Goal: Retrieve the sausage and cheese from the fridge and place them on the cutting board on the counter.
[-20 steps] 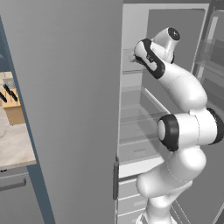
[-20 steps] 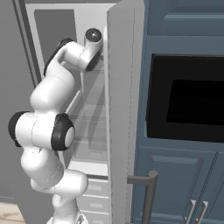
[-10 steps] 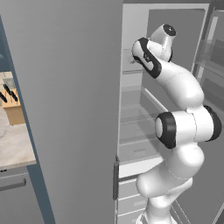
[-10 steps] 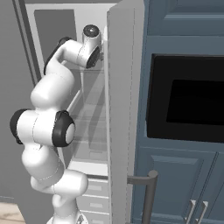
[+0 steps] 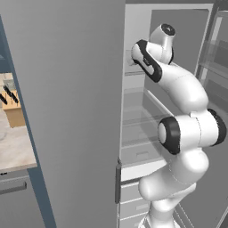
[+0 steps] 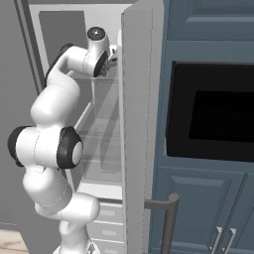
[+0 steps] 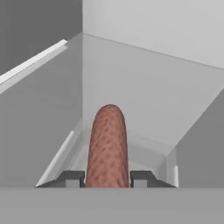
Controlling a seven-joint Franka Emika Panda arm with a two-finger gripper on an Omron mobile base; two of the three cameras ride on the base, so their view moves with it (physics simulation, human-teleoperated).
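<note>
Sausage (image 7: 107, 146) sits dead centre in the hand view, reddish-brown with a dotted skin, running lengthwise away from my hand with its rounded far end pointing into the fridge corner. My two dark fingertips (image 7: 73, 178) sit tight against its near end, one on each flank, no gap on either side. So my gripper (image 7: 107, 180) is clamped on the sausage.

Location: inside the fridge (image 5: 133, 107), upper part. Around the sausage I see pale grey interior walls meeting in a corner, plus a clear shelf edge and a pale rail running diagonally at upper left of the hand view. Can't tell from here whether the sausage rests on the shelf or is already lifted off it.

Left base view: my arm (image 5: 182, 133) rises from lower right, bends at the dark elbow joint and reaches up and left, wrist level with the top glass shelf, hand tucked behind the edge of the big grey door (image 5: 71, 111). Fingers themselves are hidden there.

Right base view: same pose from the other side, wrist near the top of the open compartment, hand right against the inner edge of the right-hand door (image 6: 136, 129). Glass shelves (image 6: 101, 134) below it, drawers at the bottom.

Off to the left in the left base view: a strip of beige counter (image 5: 15, 147) with a tan knife block (image 5: 12, 107) on it. On the right in the right base view: dark blue cabinets (image 6: 208, 208) with a black oven window (image 6: 213, 111).
</note>
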